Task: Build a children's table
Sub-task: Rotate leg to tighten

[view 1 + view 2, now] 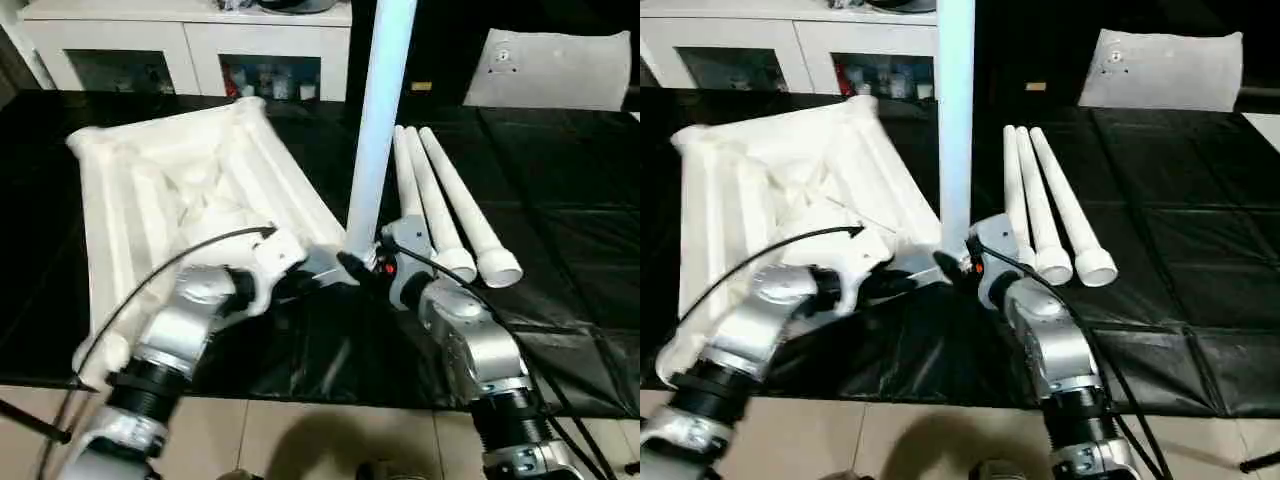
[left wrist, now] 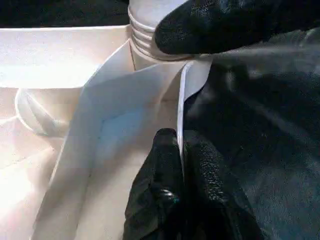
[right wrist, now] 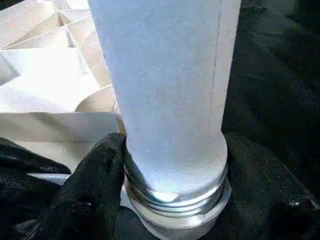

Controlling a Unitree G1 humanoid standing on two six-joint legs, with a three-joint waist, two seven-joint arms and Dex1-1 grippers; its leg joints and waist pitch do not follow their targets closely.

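Note:
The white table top (image 1: 170, 190) lies upside down, ribs up, on the left of the black-covered bench. One white leg (image 1: 380, 110) stands upright in its near right corner socket. My left gripper (image 1: 322, 270) is shut on the thin raised rim (image 2: 182, 100) beside that socket. In the left wrist view its fingers (image 2: 165, 165) pinch the rim. My right gripper (image 1: 372, 262) is shut on the threaded base of the upright leg (image 3: 170, 90), a black finger (image 3: 95, 175) pressing on each side. Three more legs (image 1: 440, 200) lie side by side to the right.
A white cabinet (image 1: 200, 40) with open shelves stands behind the bench. A white cushion-like object (image 1: 550, 65) sits at the back right. The black cover (image 1: 560, 250) ends at the front edge, with beige floor tiles (image 1: 300, 430) below.

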